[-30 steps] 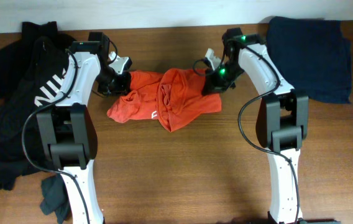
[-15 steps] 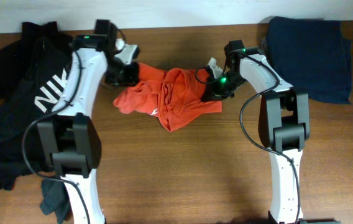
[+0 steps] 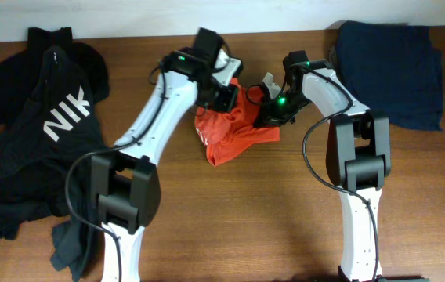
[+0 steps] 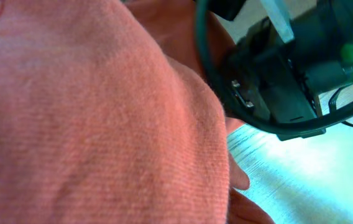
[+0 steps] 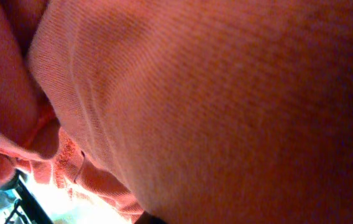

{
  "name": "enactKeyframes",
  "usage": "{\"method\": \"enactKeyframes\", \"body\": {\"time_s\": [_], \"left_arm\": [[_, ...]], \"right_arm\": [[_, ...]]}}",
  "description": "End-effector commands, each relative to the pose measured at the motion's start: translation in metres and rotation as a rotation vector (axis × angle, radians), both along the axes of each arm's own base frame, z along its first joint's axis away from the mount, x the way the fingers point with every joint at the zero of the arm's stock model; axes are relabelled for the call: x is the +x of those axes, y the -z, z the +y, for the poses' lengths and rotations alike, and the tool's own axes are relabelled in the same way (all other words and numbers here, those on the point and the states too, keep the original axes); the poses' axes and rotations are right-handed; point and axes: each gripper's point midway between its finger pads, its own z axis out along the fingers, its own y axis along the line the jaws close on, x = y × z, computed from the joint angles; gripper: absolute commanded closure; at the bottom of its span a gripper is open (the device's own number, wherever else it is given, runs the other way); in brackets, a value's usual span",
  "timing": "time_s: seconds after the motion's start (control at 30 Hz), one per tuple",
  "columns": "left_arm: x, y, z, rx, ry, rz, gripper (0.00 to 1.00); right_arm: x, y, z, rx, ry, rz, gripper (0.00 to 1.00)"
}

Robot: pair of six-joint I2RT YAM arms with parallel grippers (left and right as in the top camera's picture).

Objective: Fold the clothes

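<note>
Overhead, I see the orange shirt (image 3: 234,135) bunched just above the middle of the desk (image 3: 246,227), toward 12 o'clock. My left claw (image 3: 226,95) is clamped on the shirt's 11 o'clock edge. My right claw (image 3: 267,112) presses its 2 o'clock edge; cloth hides the fingers, so I cannot tell its grip. Black clothes (image 3: 42,133) lie at 9 o'clock and a navy garment (image 3: 391,70) at 2.

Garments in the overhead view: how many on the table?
4: black Nike garment far left, orange garment centre, navy garment top right, small dark garment near left edge. The black one may hide more.
</note>
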Motion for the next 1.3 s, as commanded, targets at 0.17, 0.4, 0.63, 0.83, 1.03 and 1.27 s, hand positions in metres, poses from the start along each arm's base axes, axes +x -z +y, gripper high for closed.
{"method": "enactKeyframes", "body": {"time_s": [0.17,0.4,0.63,0.83,1.03,1.27], "left_arm": [[0.006,-0.021,-0.004,0.039,-0.037,-0.083,0.99],[0.011,-0.022,-0.01,0.022,-0.042,-0.104,0.99],[0.001,-0.035,-0.056,-0.128,0.057,-0.115,0.01],[-0.002,-0.06,-0.082,-0.32,0.143,-0.117,0.01],[0.031,-0.104,-0.044,-0.349,0.068,-0.22,0.01],[0.064,-0.196,0.053,-0.358,-0.107,-0.426,0.01]], "right_arm": [[0.023,-0.049,-0.012,0.15,0.07,-0.05,0.96],[0.057,-0.182,-0.054,0.192,0.163,-0.303,0.93],[0.061,-0.269,-0.115,0.176,0.277,-0.486,0.84],[0.05,-0.27,-0.148,0.155,0.333,-0.456,0.83],[0.045,-0.262,-0.149,0.107,0.312,-0.444,0.8],[0.036,-0.239,-0.122,0.033,0.238,-0.389,0.75]]}}
